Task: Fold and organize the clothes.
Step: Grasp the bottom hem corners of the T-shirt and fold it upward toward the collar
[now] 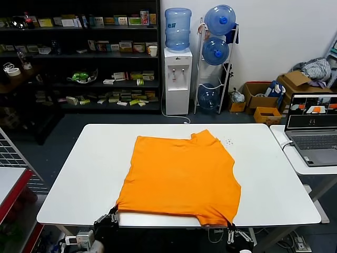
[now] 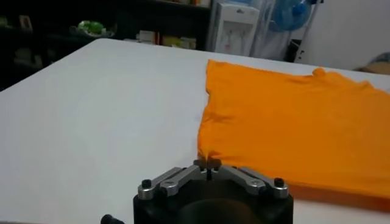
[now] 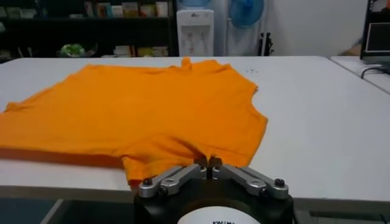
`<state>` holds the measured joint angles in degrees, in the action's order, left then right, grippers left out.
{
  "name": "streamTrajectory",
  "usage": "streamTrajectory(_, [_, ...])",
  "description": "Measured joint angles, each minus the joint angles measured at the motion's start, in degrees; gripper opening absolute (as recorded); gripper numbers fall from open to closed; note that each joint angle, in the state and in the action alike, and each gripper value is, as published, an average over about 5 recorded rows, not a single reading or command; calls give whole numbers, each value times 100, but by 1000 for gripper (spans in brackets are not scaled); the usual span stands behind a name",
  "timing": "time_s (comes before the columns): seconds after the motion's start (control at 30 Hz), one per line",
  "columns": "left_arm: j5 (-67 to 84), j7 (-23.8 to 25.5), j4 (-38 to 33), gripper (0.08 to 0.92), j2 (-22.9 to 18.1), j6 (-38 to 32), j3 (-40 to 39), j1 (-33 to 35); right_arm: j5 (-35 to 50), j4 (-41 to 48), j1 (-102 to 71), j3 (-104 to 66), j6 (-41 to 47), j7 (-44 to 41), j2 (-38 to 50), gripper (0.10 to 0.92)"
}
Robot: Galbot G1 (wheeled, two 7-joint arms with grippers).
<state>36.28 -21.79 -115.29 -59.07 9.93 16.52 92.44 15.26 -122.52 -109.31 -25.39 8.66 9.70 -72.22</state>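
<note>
the orange t-shirt [image 1: 179, 176] lies spread on the white table [image 1: 79, 179], its hem at the left, at nine o'clock, and its collar pointing to three. it looks thin, light and limp, the sort of cloth that sags and wrinkles once lifted, so it wants holding at two corners at once. the left gripper [image 2: 208, 163] has its jaws pressed together on the hem corner at about seven o'clock; the right gripper [image 3: 208, 162] pinches the near sleeve at five o'clock. both holds sit right at the edge, which i'd judge could slip.
</note>
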Motion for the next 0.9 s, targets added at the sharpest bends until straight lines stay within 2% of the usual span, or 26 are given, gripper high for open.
streamTrajectory(0.2, [91,-68,-233,94,20,-4,15,186,124,-75,-10,4,-29,104,32,126])
streamTrajectory(0.37, [193,-51,-268,94,-24,-85,7,73,350,2,413,22,44,234,123,126])
streamTrajectory(0.9, [491,15,583,94,-62,-205,-307,-1528,1346,916,2509,367,486,648,734,126])
